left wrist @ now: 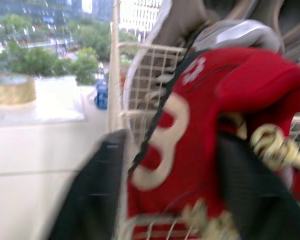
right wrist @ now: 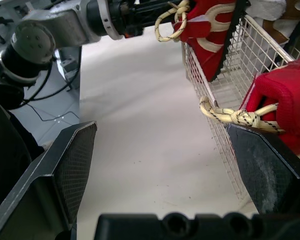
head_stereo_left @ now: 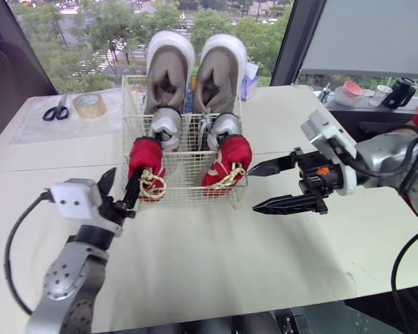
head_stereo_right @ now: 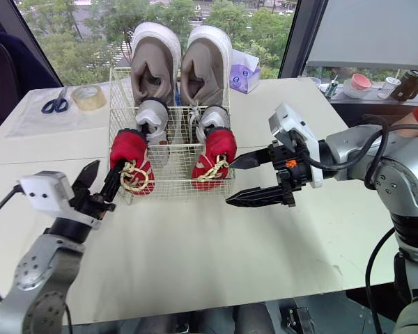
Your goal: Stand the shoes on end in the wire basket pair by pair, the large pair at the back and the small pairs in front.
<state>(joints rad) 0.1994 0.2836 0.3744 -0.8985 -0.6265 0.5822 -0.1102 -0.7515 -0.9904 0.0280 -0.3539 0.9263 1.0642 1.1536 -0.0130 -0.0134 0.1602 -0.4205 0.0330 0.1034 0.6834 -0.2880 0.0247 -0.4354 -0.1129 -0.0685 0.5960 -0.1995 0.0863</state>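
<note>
The wire basket (head_stereo_left: 184, 163) stands on the white table. Two large taupe shoes (head_stereo_left: 168, 69) stand on end at its back, and two small grey shoes (head_stereo_left: 166, 125) in the middle. In front, a left red shoe (head_stereo_left: 146, 163) and a right red shoe (head_stereo_left: 228, 160) lean over the front wall, yellow laces hanging out. My left gripper (head_stereo_left: 122, 182) is open at the basket's front left corner, one finger (head_stereo_left: 133, 189) against the left red shoe (left wrist: 190, 130). My right gripper (head_stereo_left: 253, 188) is open just right of the basket, empty, pointing at the right red shoe (right wrist: 285, 100).
Scissors (head_stereo_left: 56, 111) and a tape roll (head_stereo_left: 89, 104) lie at the back left of the table. A purple pack (head_stereo_right: 245, 76) sits behind the basket. Cups (head_stereo_left: 352, 90) and a dark mug (head_stereo_left: 402, 92) stand on the right ledge. A person's red sleeve (head_stereo_right: 416, 115) shows at the far right.
</note>
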